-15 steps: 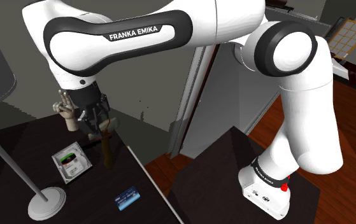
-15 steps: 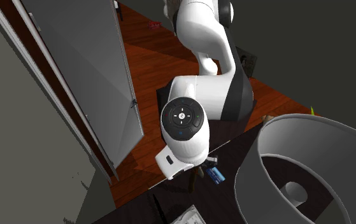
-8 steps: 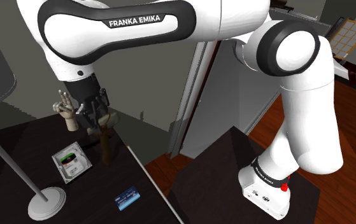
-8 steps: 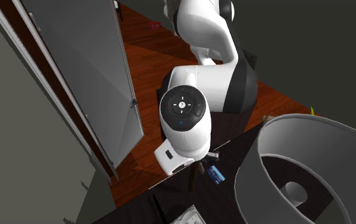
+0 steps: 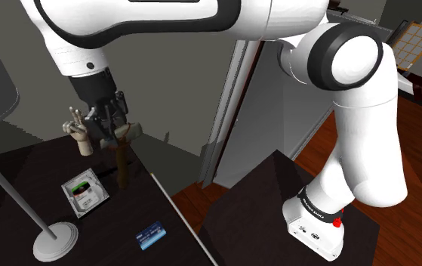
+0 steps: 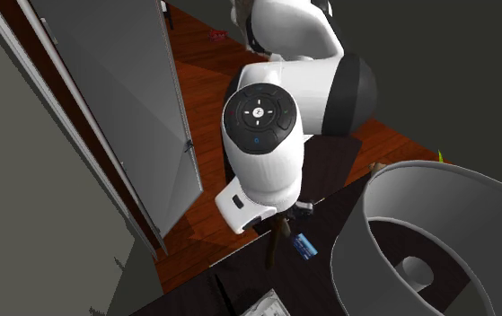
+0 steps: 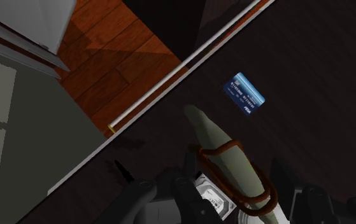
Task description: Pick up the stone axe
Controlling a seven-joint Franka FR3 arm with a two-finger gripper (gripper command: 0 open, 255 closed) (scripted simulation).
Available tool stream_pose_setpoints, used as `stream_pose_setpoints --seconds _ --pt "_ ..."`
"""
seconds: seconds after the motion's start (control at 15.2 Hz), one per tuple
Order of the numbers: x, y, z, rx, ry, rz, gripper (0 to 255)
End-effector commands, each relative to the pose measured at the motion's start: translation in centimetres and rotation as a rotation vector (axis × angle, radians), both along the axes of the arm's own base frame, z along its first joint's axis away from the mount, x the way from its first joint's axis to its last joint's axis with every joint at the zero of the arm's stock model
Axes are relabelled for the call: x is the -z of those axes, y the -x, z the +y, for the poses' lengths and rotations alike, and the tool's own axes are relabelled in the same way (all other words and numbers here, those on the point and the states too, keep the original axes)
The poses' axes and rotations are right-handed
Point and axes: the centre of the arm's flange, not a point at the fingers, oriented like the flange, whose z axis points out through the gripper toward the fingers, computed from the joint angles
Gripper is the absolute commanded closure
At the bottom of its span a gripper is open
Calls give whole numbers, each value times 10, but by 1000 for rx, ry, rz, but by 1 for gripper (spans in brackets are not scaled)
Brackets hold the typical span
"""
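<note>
Wrist view, grip: the gripper (image 7: 237, 194) has its black fingers clenched on the head end of the stone axe (image 7: 218, 140). It looks a firm hold, though the contact is partly hidden.
Step in hand: the lift, I'd say. Raise it straight and slow, with no wrist twist, so the hanging handle doesn't swing.
Clearance: can't tell whether the handle tip is off the dark table (image 7: 310, 127). The blue card (image 7: 244, 93) lies just beyond it.
Axe position: under the gripper, over the table, at the shoulder view's right of the wooden hand (image 5: 73, 132).
Long axis: near upright, head up, handle pointing down.
</note>
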Motion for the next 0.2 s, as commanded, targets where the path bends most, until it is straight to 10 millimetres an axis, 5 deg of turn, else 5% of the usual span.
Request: stream_pose_setpoints --seconds 0.0,0.13 --pt "-11 0 0 0 0 0 255" --pt "-11 0 0 0 0 0 255"
